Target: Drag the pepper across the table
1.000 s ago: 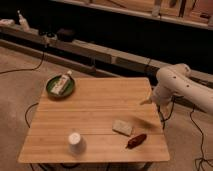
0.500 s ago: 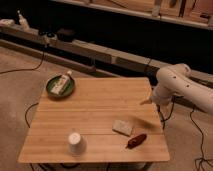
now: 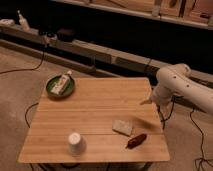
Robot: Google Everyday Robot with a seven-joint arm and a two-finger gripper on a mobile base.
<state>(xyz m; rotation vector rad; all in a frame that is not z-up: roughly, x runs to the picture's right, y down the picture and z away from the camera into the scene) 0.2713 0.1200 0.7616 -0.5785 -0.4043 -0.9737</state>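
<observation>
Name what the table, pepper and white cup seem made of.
Table: light wood, perhaps bamboo; plank seams show, matte. Pepper: dark red, smooth; real or plastic, unclear. White cup: likely paper or plastic, plain matte. The gripper hangs by the table's right edge, away from pepper and cup.

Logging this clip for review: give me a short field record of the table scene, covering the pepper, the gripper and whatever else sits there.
table: light wooden planks
pepper: dark red, lying near the front right corner, nothing touching it
gripper: at the table's right edge, farther back than the pepper, clearly apart from it
sponge: pale block just left of and behind the pepper
cup: white, front left
plate: green, back left, holding something pale
</observation>
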